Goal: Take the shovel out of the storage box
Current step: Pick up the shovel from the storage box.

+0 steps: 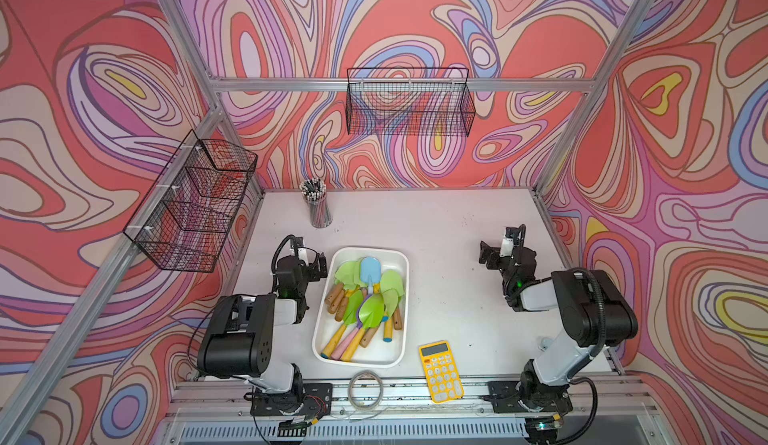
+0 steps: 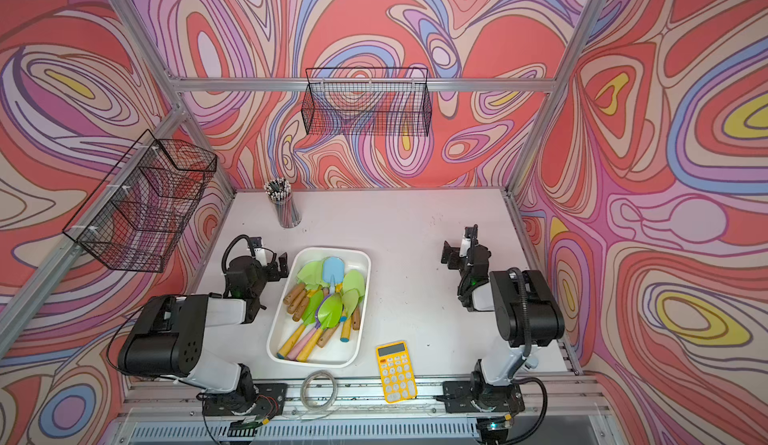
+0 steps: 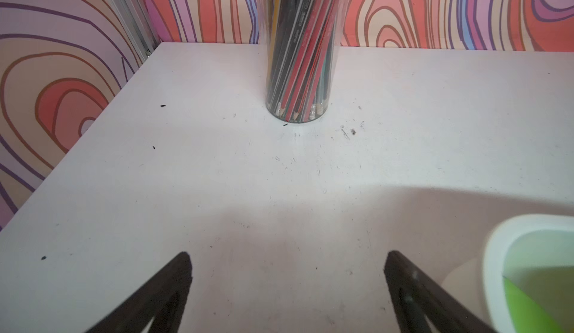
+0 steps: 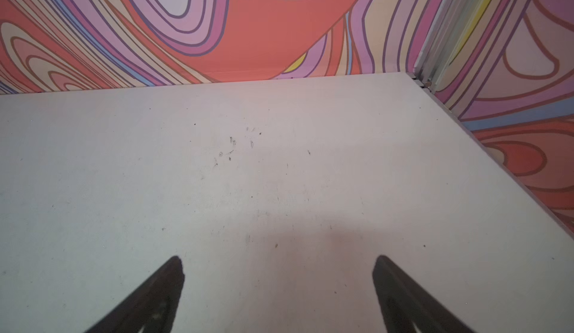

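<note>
The shallow white rectangular plastic storage box [image 1: 384,349] sits on the white counter [image 1: 436,231] between the two arms. A heap of small toy shovels [image 1: 371,312] with green and blue blades and wooden, yellow and pink handles lies inside it. The left gripper [image 1: 321,265] hangs just beside the box's far left corner, jaws apart and empty. The right gripper [image 1: 484,252] is well apart to the right, likewise spread and empty.

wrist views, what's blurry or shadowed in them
Left wrist view: the left gripper and the storage box rim are blurred, the pencil jar sharper, a soft shadow on the table. Right wrist view: the right gripper is blurred too, over a faint shadow.
</note>
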Tool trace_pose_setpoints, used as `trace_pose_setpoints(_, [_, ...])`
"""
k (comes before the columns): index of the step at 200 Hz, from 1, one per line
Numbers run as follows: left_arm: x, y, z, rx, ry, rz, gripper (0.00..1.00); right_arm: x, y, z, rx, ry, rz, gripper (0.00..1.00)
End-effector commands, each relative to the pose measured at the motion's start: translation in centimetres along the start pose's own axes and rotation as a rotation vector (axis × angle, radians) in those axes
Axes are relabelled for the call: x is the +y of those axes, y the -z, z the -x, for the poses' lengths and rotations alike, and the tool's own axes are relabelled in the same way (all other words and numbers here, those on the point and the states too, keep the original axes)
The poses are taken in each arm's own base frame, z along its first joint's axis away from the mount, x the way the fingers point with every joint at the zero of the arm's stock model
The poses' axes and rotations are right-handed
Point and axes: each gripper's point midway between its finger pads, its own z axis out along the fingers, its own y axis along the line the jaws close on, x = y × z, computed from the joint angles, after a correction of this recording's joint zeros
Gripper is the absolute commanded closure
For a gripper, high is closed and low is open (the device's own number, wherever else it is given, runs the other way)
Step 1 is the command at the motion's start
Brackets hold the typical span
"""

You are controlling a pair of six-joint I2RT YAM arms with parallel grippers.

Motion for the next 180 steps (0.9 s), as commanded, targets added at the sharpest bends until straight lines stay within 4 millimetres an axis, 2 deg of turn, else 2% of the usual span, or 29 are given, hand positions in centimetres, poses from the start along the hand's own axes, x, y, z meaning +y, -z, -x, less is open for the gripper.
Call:
trace_pose_setpoints(1, [-0.79,-0.17,0.45,-0.012,-0.014,-0.042,0.0,-0.04,-0.05,0.08,-0.009,0.003,0.003,0.02])
trace_pose_setpoints(180, [-0.52,0.22,0.43,-0.031,0.019,-0.08,0.0,-0.04,-0.13,0.02,-0.004,-0.002,0.005,0.02])
